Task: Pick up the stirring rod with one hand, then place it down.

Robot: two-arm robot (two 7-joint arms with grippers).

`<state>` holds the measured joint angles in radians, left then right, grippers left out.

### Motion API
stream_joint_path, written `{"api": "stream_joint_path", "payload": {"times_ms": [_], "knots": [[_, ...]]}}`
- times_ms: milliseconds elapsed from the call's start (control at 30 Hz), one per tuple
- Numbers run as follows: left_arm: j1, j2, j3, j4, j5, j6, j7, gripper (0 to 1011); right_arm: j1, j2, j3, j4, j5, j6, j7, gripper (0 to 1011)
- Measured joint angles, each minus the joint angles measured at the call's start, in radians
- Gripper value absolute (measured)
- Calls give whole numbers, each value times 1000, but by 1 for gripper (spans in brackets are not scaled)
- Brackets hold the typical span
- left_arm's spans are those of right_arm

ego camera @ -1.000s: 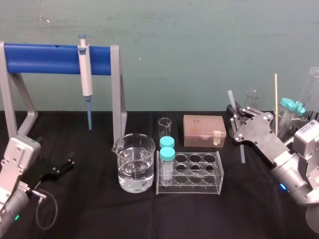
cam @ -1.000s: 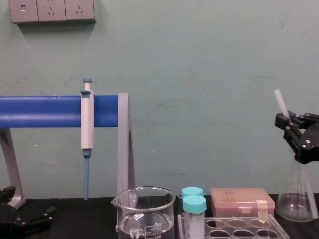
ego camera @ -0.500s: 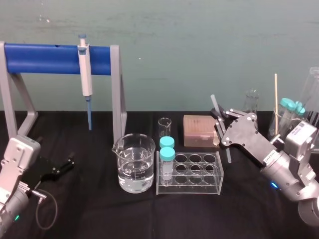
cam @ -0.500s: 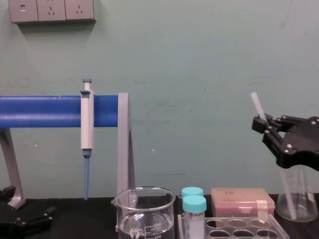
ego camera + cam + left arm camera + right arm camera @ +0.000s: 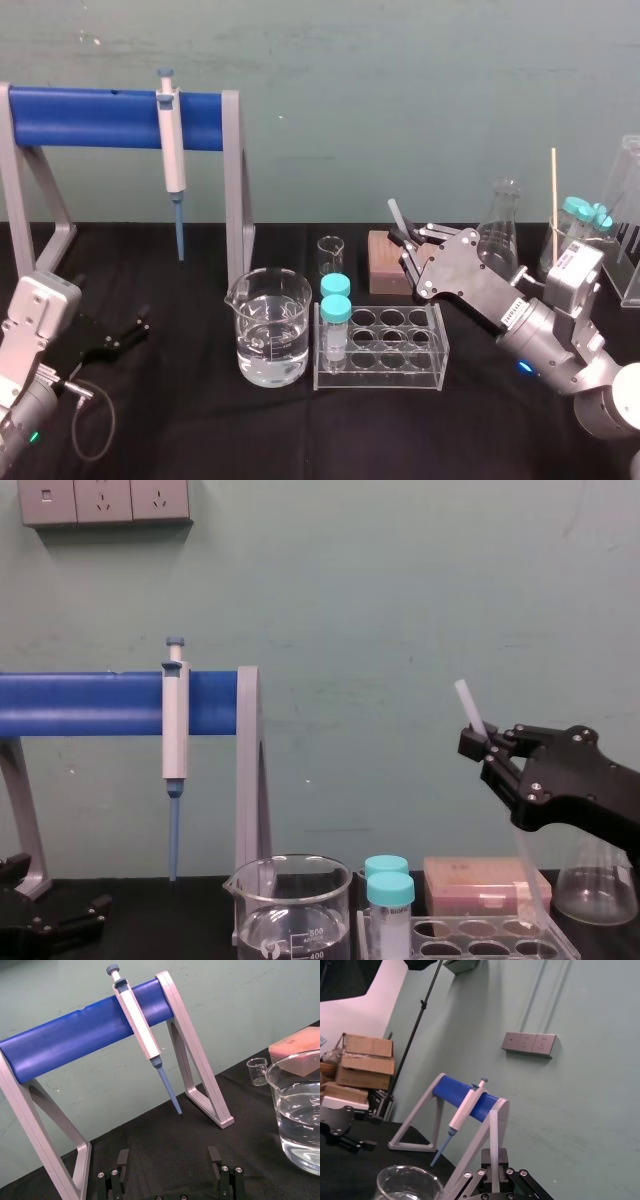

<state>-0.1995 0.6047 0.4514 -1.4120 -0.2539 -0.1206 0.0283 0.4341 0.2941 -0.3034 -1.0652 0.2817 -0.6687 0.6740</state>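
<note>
Swung leftward, stirring rod (image 5: 395, 212) clenched in right pincer (image 5: 410, 240).
Now above the tube rack (image 5: 380, 347); lowering to surface (image 5: 200, 420) still ahead.

A desk (image 5: 200, 420) draped in black cloth carries a grey-legged stand with a blue crossbar (image 5: 100, 118) at the left. Mid-desk stand a large glass beaker of clear water (image 5: 270, 330) and, just beside it, a clear plastic tube rack (image 5: 385, 345). Behind them are a small empty glass beaker (image 5: 330, 257), a brownish-pink box (image 5: 385, 275) and a glass conical flask (image 5: 498, 235).
</note>
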Motion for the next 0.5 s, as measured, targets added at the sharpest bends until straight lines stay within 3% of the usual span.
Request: {"api": "stream_joint_path", "payload": {"times_ms": [500], "knots": [[0, 0, 0, 0, 0, 0, 0, 1000, 46, -23, -31, 102, 79, 4, 76, 75]]}}
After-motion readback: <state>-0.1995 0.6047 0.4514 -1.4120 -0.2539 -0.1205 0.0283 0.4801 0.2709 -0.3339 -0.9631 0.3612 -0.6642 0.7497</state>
